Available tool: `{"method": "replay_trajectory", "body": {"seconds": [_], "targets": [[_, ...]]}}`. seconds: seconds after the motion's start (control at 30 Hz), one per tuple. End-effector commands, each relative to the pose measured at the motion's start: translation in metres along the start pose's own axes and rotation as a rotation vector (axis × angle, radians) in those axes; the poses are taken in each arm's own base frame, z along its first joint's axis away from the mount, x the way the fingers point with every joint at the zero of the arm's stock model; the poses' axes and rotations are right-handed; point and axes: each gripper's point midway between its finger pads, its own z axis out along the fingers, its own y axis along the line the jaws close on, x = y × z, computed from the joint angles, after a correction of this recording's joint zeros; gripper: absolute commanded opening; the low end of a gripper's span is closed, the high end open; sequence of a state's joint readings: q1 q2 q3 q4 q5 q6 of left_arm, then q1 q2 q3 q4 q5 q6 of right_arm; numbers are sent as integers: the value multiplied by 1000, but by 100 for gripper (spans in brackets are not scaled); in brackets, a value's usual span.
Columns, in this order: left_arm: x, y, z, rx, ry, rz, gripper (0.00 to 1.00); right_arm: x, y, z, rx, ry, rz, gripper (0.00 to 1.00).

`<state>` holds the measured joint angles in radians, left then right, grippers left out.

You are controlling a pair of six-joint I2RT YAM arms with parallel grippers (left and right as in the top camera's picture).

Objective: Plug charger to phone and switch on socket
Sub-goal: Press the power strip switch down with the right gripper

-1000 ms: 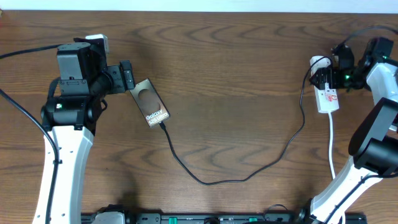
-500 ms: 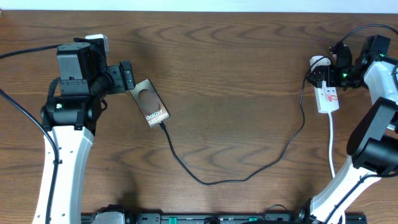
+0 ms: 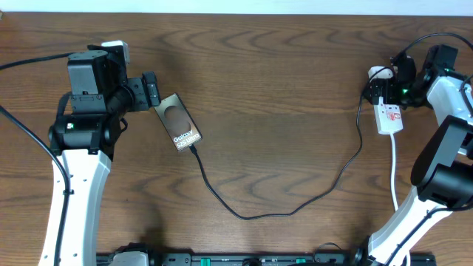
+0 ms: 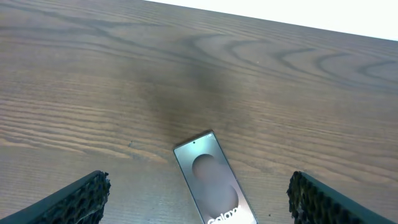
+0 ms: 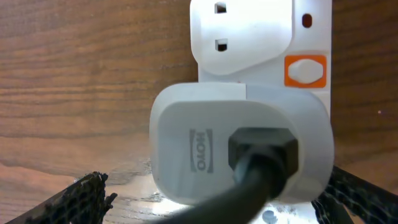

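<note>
The phone (image 3: 179, 122) lies slanted on the table with its screen up and "Galaxy" showing. It also shows in the left wrist view (image 4: 210, 180). The charger cable (image 3: 251, 215) runs from the phone's lower end in a loop to a plug (image 5: 239, 143) in the socket (image 3: 389, 116). My left gripper (image 3: 151, 92) is open high above the table, its fingers (image 4: 202, 202) wide apart. My right gripper (image 3: 397, 83) is open over the socket's plug end (image 5: 217, 202). An orange switch (image 5: 305, 70) sits beside the free outlet.
The socket's white cord (image 3: 394, 174) runs toward the front edge by the right arm's base. The table's back edge meets a white wall (image 4: 348, 15). Bare wood table (image 3: 281, 89) lies between the two arms.
My right gripper has shifted slightly over the socket's plug end. The left arm, phone and cable have not moved.
</note>
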<state>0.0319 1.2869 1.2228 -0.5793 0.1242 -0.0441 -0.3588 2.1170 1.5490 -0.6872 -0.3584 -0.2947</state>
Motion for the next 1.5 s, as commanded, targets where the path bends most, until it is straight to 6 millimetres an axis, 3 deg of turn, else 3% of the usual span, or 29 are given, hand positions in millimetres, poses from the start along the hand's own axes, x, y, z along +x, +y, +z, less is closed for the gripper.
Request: {"method": "replay_trajectory", "body": {"seconds": [0.0,0.7,1.17,1.47], "targets": [[-2,2,-1,-14,-6,17,92,27,30,19,-122,73,56,99],[-2,3,-1,-14,-6,16,92,22,65,21,-252,65,112,99],[-2,2,-1,-13,-6,17,92,37,80,33,-288,93,141,99],[-2,3,-1,-14,-6,16,92,35,91,30,-354,86,160,99]]}}
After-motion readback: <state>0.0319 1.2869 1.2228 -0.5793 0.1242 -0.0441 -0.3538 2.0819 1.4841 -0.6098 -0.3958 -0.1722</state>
